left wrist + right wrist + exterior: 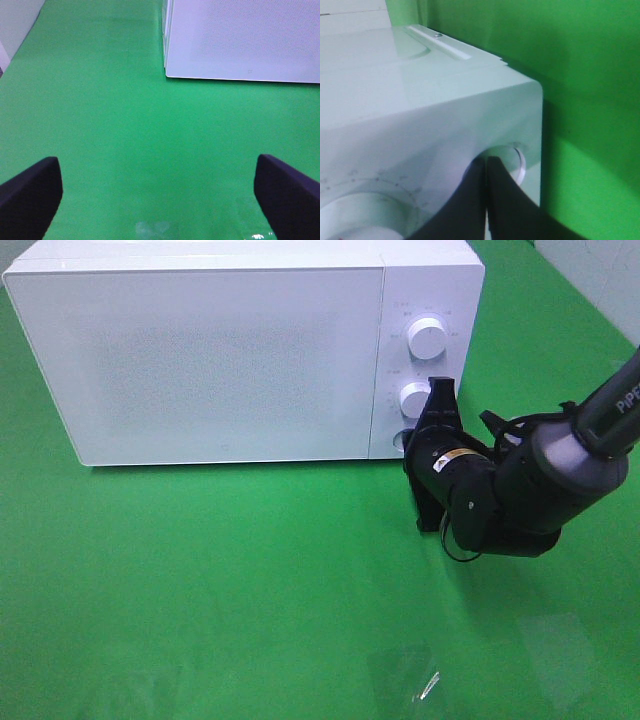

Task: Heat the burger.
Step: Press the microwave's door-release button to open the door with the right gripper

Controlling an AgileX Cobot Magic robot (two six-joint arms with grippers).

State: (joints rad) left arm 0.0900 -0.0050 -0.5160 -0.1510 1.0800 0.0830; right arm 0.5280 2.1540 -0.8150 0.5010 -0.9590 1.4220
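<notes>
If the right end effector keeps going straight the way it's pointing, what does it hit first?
Most likely the round button under the lower knob on the microwave. The shut right end effector already sits at it, possibly touching, but the depth is unclear.

Microwave (220, 350), upper left of exterior view: white, door w/ fine grey dot mesh. Knobs (427, 337) white. Cloth (200, 590) plain bright green. At right, the right gripper (440, 392) is black w/ yellow label; arm (575, 455) grey, white lettering. The left gripper fingers (30, 195): black.
</notes>
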